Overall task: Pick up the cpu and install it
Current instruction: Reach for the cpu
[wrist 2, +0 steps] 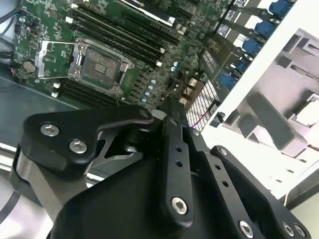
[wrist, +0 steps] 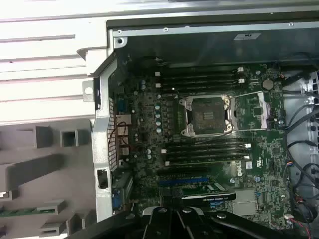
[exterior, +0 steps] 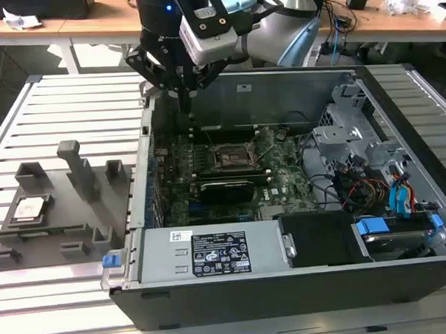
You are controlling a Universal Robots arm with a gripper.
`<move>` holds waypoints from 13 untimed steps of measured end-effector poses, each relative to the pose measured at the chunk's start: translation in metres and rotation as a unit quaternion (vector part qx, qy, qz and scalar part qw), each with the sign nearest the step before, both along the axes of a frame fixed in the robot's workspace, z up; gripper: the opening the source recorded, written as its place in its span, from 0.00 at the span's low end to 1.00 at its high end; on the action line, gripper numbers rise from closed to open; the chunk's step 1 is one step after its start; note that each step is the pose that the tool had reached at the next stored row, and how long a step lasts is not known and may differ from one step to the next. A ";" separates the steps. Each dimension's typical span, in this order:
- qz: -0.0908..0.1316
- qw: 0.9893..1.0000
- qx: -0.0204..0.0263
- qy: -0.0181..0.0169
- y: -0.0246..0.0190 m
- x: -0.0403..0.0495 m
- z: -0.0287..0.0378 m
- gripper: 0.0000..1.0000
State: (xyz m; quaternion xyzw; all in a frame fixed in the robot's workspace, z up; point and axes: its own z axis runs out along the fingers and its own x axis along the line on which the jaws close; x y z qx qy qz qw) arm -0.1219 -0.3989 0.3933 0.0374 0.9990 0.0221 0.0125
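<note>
Where the cpu (exterior: 31, 210) lies: seated flat in the grey fixture (exterior: 73, 214), at the exterior view's left.
Handling: judged light, stiff, slippery-topped and fragile; best taken by opposite edges.
Gripper (exterior: 184, 101): closed together, nothing held, above the computer case (exterior: 279, 94) far corner.

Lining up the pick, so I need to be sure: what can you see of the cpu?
The cpu is a small flat square chip with a silvery, metal-looking top and a thin darker rim. It lies flat in a grey fixture on the slatted table, to the exterior view's left of the open computer case. Only the fixture touches it; the gripper hangs apart from it, above the case.
</note>
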 end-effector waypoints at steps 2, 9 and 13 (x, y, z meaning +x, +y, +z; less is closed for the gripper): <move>0.000 1.000 0.000 0.000 0.0000 -0.0011 0.0000 0.11; 0.000 1.000 0.000 0.000 0.0000 -0.0186 0.0000 0.11; 0.000 1.000 0.000 0.000 0.0000 -0.0354 0.0000 0.11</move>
